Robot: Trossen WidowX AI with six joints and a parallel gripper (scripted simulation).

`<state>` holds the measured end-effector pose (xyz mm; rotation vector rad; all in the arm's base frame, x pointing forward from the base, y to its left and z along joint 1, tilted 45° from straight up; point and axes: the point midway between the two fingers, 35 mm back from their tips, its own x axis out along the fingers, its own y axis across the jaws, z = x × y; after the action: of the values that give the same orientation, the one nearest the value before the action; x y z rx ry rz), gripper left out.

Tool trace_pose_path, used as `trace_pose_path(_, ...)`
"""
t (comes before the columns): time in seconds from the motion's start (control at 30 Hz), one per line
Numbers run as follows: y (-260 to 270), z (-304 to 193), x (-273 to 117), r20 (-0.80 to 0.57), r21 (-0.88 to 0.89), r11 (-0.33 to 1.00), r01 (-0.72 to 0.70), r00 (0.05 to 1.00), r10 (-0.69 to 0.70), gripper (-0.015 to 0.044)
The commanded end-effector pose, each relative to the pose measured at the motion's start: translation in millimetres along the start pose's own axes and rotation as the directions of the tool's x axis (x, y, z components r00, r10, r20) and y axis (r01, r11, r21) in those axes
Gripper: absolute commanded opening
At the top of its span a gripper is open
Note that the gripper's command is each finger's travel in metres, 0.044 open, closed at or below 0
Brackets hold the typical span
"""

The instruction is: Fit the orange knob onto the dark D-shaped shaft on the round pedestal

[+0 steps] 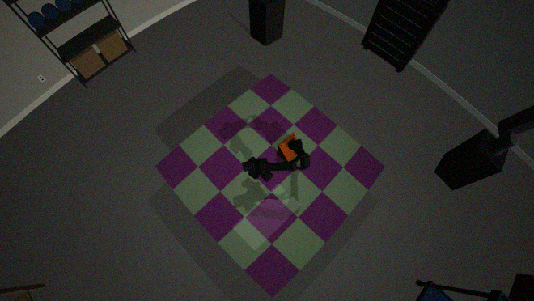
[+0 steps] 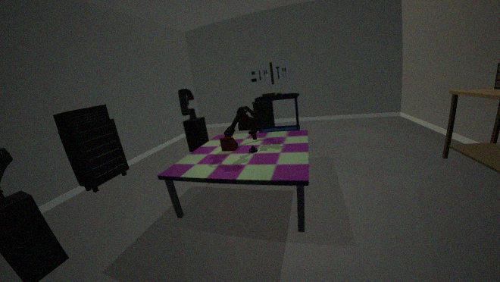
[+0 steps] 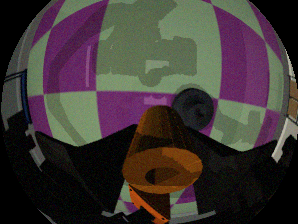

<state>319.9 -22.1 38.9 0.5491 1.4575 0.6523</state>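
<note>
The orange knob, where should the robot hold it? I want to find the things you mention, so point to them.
Around its sides, hand (image 3: 161, 131) coming from above, one finger on each side. The orange knob (image 3: 162, 170) is round, so its sides suit two fingers. That probably also leaves the hole in its end free for the shaft.

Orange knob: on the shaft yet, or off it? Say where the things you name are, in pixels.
Off: the wrist view shows the orange knob (image 3: 175, 175) in the gripper (image 3: 161, 131), the round pedestal (image 3: 186, 99) uncovered beyond it.

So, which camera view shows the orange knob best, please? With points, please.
The wrist view: there the orange knob (image 3: 162, 172) is large, its hole visible, held between the fingers. In the top view I cannot make it out under the dark arm (image 1: 279, 166). In the exterior view, I cannot tell it apart either.
</note>
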Motion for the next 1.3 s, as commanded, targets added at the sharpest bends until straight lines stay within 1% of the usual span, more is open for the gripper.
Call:
trace_pose_path(0.0, -15, -2, 3, 0.001, 0.004, 1.0, 0.003, 1.0, -0.003, 0.0)
trace_pose_path(0.6, -67, -13, 20, 0.001, -0.003, 1.0, -0.005, 1.0, 0.005, 0.0)
trace_pose_path(0.77, -67, -13, 24, 0.001, -0.003, 1.0, -0.005, 1.0, 0.005, 0.0)
trace_pose_path(1.03, -67, -13, 46, 0.001, -0.003, 1.0, -0.006, 1.0, 0.006, 0.0)
trace_pose_path(1.27, -67, -12, 43, 0.001, -0.007, 1.0, -0.006, 1.0, 0.006, 0.0)
